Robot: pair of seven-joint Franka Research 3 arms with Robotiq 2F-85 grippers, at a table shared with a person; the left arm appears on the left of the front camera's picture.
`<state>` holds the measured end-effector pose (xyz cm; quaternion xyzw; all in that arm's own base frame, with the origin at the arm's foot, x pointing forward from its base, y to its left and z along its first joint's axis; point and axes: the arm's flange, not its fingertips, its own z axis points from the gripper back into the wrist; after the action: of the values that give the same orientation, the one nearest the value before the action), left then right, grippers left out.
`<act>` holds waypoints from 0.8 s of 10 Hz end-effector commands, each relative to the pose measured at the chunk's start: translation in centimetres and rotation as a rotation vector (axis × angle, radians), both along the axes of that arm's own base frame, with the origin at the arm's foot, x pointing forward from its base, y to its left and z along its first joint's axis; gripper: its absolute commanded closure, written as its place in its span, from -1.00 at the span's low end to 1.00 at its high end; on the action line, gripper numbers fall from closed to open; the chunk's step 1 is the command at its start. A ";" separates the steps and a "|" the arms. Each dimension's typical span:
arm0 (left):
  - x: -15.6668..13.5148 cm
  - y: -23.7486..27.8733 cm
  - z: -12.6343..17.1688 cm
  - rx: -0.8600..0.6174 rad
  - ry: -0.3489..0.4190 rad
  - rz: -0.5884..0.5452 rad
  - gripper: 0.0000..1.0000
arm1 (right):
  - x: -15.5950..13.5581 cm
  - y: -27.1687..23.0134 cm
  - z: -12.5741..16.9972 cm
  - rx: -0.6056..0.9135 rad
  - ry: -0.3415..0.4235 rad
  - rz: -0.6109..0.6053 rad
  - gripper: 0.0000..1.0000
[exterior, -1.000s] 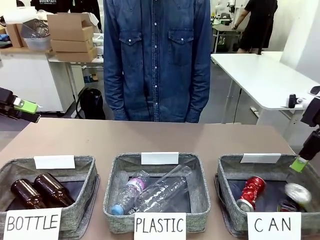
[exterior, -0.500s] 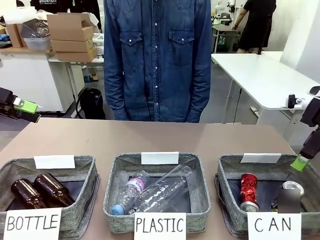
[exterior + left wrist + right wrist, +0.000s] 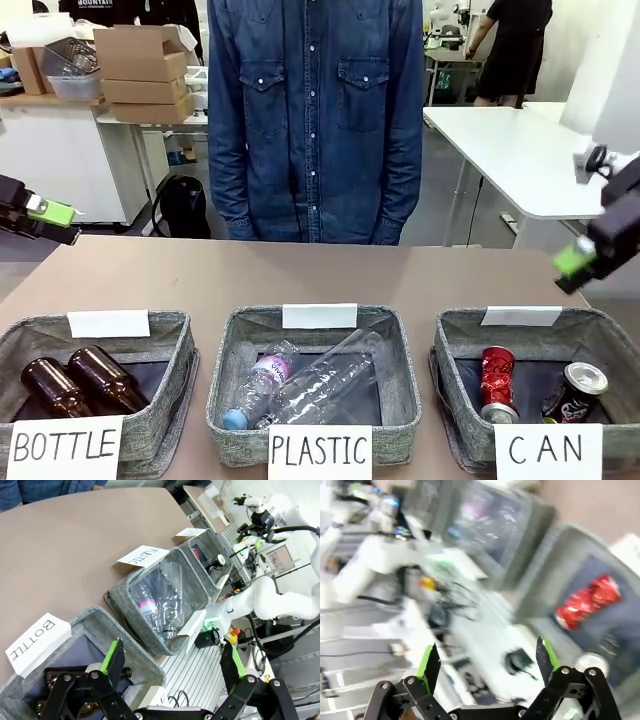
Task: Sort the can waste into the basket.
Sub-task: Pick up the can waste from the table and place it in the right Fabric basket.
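Front view: both cans, red can [image 3: 497, 381] and dark can [image 3: 574, 392], are sitting inside the CAN basket [image 3: 455, 345], below the right gripper [image 3: 578, 262], which is hanging wide and empty. Left gripper [image 3: 40, 216] is idling wide, far off.

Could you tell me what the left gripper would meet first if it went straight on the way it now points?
Probably the plastic basket: the open left gripper looks down at its rim, clear bottles inside, though depth is unclear.
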<state>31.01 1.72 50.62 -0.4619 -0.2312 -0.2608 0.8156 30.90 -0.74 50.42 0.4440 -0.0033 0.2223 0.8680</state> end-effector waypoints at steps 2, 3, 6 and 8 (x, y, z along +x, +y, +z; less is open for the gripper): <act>-0.1 -0.2 0.3 -0.008 0.007 0.004 -1.00 | 0.2 0.0 0.7 0.746 0.215 -0.544 -1.00; -0.1 -0.2 0.3 -0.008 0.007 0.004 -1.00 | -0.1 0.2 1.2 0.139 0.060 -0.060 -1.00; -0.1 -0.2 0.3 -0.008 0.007 0.004 -1.00 | -0.1 0.2 1.2 0.139 0.060 -0.060 -1.00; -0.1 -0.2 0.3 -0.008 0.007 0.004 -1.00 | -0.1 0.2 1.2 0.139 0.060 -0.060 -1.00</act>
<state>31.01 1.71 50.62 -0.4619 -0.2311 -0.2608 0.8156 30.72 0.08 51.33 0.5102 -0.0021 0.1742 0.8422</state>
